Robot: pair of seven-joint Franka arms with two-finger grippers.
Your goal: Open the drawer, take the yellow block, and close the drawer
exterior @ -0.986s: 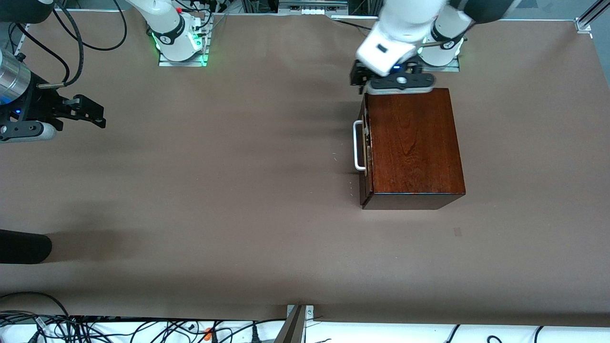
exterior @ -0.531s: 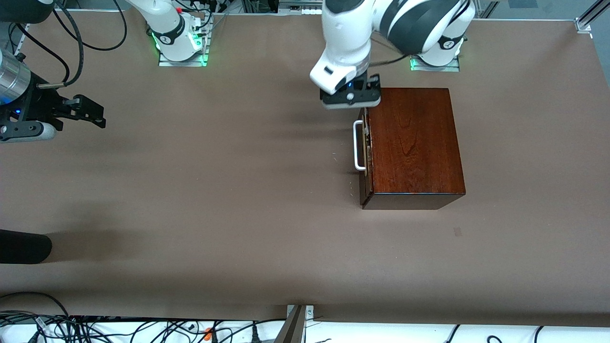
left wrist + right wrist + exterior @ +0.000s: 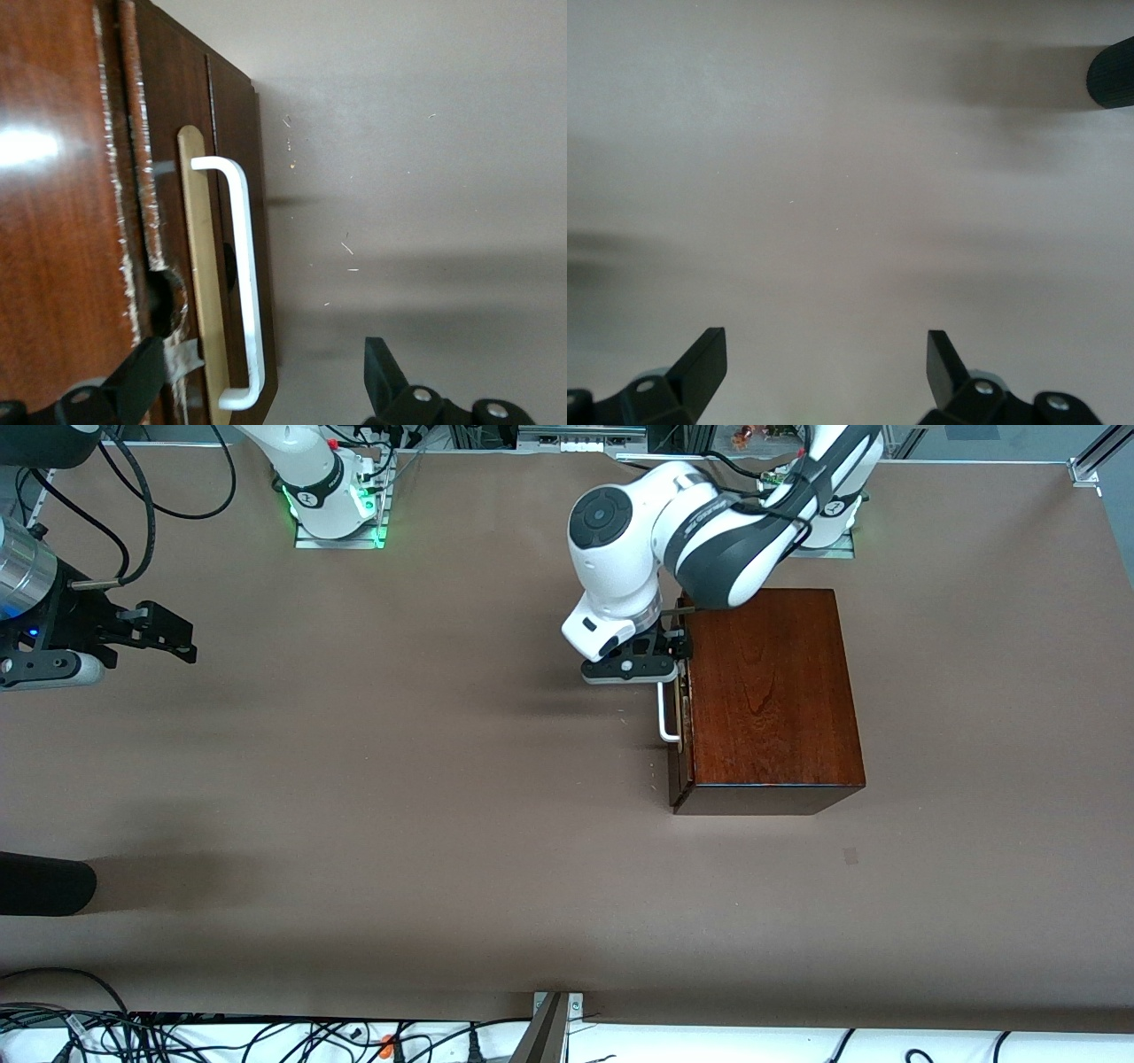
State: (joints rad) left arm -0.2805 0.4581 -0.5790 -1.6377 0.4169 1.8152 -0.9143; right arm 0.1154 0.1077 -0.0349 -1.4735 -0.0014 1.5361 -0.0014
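Note:
The dark reddish-brown wooden box (image 3: 766, 691) stands toward the left arm's end of the table. Its drawer (image 3: 232, 150) is pushed in, with the white loop handle (image 3: 664, 713) facing the right arm's end. My left gripper (image 3: 660, 657) is open at the handle's end farther from the front camera. In the left wrist view the handle (image 3: 246, 292) runs between the fingers of the left gripper (image 3: 261, 359) without touching them. One finger is over the box front, the other over the bare table. The yellow block is out of view. My right gripper (image 3: 182, 638) waits open over the table at its own end, and the right wrist view shows only bare table under the right gripper (image 3: 824, 354).
A black rounded object (image 3: 44, 883) juts in at the right arm's end, nearer to the front camera, and also shows as a black object (image 3: 1112, 75) in the right wrist view. Cables (image 3: 177, 1036) lie along the edge nearest the front camera. The brown table cover (image 3: 399, 779) stretches in front of the drawer.
The left arm has swung from over the box's edge by the bases down to the drawer handle, lowering its open gripper around the handle's end. The right arm has not moved.

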